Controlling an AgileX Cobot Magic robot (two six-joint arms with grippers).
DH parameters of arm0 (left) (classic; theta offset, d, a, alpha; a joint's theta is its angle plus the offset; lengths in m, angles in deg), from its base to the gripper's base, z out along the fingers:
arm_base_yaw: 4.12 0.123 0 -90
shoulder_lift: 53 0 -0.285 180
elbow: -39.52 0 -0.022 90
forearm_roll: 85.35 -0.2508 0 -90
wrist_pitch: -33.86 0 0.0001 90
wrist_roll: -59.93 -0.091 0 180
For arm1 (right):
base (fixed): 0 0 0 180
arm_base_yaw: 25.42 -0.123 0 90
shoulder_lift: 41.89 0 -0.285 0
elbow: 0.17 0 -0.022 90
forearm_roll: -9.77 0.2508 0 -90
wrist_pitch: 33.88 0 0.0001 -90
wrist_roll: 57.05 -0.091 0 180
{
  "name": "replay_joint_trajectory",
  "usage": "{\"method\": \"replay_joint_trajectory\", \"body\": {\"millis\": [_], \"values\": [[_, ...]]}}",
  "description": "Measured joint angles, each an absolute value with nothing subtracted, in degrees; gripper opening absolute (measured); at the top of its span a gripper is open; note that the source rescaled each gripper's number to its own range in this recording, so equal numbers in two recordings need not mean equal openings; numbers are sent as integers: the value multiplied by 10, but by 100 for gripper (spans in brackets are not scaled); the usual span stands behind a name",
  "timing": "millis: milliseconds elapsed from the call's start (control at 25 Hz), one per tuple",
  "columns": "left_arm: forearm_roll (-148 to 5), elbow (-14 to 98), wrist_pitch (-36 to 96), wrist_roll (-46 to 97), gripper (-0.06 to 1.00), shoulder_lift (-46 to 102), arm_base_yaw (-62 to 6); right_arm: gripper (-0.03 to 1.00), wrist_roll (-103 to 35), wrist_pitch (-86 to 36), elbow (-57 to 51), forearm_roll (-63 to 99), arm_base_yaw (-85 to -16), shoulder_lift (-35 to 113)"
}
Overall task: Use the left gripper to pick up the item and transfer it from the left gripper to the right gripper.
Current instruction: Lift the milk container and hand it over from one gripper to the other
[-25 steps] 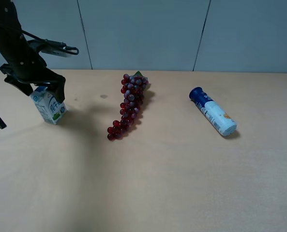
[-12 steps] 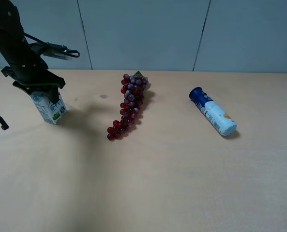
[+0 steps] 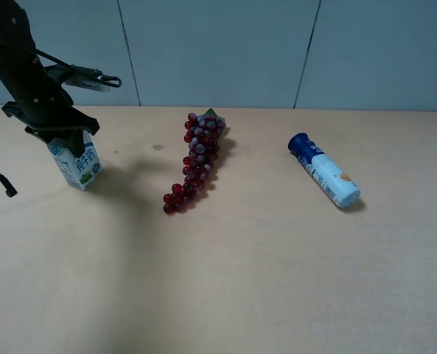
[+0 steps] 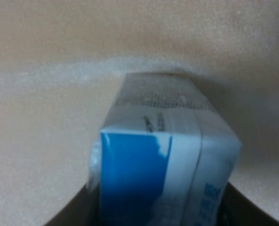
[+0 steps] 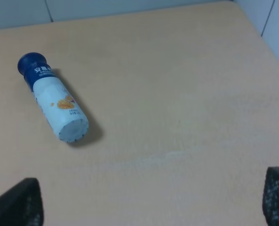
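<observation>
The item, a white-and-blue milk carton (image 3: 77, 164), stands slightly tilted on the tan table at the far left. My left gripper (image 3: 62, 137), all black, comes down on its gable top and is shut on it. The left wrist view shows the carton (image 4: 163, 155) close up, held between the two dark fingers at the frame's lower corners. My right gripper (image 5: 148, 207) is out of the exterior view. In its wrist view only the two black fingertips (image 5: 17, 203) show, far apart and empty above bare table.
A red grape bunch (image 3: 195, 159) lies in the middle at the back. A white-and-blue tube (image 3: 325, 171) lies on its side at the right, also in the right wrist view (image 5: 54, 101). A black cable end (image 3: 8, 192) hangs at the left edge.
One second ago the left fingers stood spread around the carton's top. They have since closed on it, and the carton has stayed in the same place.
</observation>
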State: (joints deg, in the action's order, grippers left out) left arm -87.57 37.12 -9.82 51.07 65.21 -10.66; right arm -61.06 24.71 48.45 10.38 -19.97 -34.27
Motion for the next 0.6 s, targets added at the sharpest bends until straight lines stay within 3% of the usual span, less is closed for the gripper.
{"method": "replay_joint_trajectory", "body": {"millis": [600], "values": [[-871,386,-175,511,0,571,-107,100,-611,247,485,104,-200,-343]]}}
